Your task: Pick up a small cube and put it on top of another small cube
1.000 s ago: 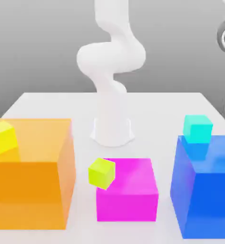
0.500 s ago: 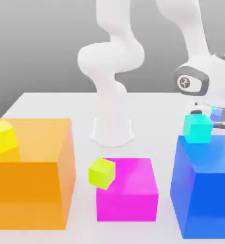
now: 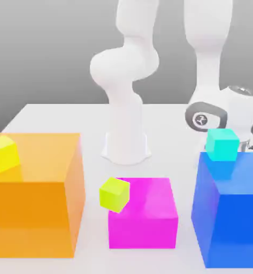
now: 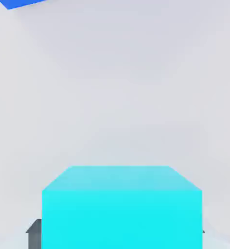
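Small cyan cube (image 3: 222, 144) seen over big blue block (image 3: 232, 206), near table (image 3: 166, 115) edge at exterior view's right. Hand behind cube; finger state: cannot tell.

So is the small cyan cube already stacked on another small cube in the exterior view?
No, the small cyan cube sits on the big blue block, with no small cube under it.
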Available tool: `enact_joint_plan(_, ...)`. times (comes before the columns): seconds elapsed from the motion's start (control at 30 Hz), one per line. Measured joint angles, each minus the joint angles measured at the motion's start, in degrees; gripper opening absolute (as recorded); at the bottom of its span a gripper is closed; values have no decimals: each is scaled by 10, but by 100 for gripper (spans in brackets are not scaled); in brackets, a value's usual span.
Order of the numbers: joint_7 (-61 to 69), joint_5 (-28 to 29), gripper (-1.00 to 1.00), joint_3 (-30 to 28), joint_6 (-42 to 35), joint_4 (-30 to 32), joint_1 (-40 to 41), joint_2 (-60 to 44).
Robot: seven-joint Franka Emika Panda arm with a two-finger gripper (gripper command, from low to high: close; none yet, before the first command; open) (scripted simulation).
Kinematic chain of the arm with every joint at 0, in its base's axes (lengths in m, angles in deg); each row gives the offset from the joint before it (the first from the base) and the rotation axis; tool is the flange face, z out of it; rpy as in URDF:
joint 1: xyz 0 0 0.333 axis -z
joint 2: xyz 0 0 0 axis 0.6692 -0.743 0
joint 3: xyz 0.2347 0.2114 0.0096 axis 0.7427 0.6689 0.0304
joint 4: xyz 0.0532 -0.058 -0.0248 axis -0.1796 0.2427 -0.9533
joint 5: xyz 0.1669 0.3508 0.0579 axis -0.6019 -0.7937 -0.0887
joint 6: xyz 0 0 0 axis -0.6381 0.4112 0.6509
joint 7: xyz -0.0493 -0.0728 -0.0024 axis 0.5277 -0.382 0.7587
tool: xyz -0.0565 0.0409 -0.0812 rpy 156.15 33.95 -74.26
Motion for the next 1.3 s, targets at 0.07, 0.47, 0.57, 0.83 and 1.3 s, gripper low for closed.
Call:
enact_joint_plan(0.07, 41, -55, -100, 34, -30, 9, 21, 39)
enact_joint_plan(0.47, 319, -217, -100, 10, -239, -45, 4, 199)
enact_joint_plan(0.57, 383, -222, -100, -12, -297, -72, 3, 229)
enact_joint_plan(0.83, 534, -213, -100, -64, -454, -144, 18, 312)
enact_joint_plan(1.3, 573, -158, 100, -110, -490, -140, 80, 354)
